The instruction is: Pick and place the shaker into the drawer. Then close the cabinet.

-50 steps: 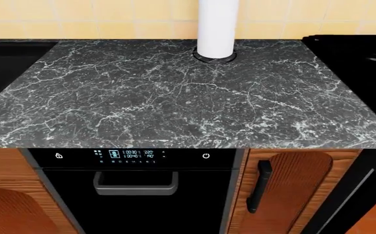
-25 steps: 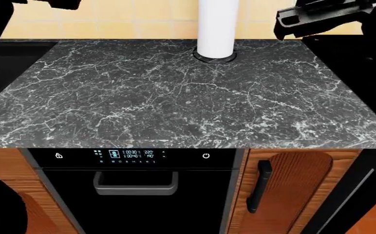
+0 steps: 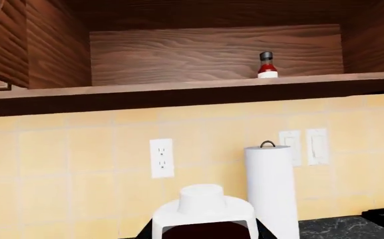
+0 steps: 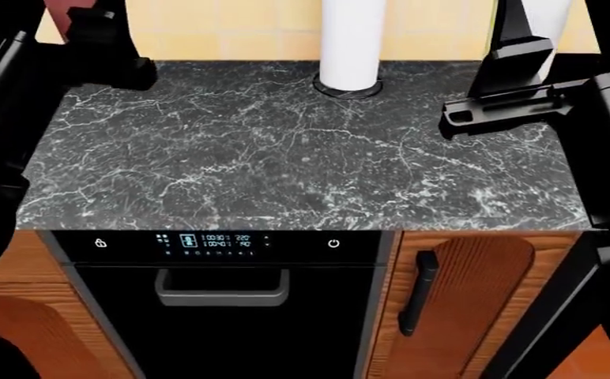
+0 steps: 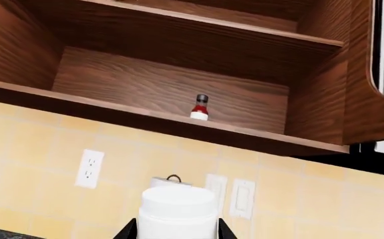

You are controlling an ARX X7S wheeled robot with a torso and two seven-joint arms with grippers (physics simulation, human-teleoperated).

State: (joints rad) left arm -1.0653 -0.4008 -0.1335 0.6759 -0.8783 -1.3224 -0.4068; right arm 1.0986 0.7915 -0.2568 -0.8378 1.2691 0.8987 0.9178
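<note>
Glowing oven display [image 4: 212, 240], digits unreadable

Before me lies the black, white-veined marble table [image 4: 284, 150], backed by a wall of pale yellow tiles [image 3: 66, 164]. A white paper-towel roll [image 4: 352, 43] stands upright at the table's rear edge. Under the table sits a black oven with a lit display [image 4: 210, 241] and a grey bar handle [image 4: 222, 288], beside a narrow reddish wooden door with a black vertical handle [image 4: 419, 292]. Above, I see an open dark-brown wooden wall cabinet [image 3: 178, 55]. A white socket [image 3: 161, 158] and white switches [image 3: 308, 147] sit on the tiles.
</note>
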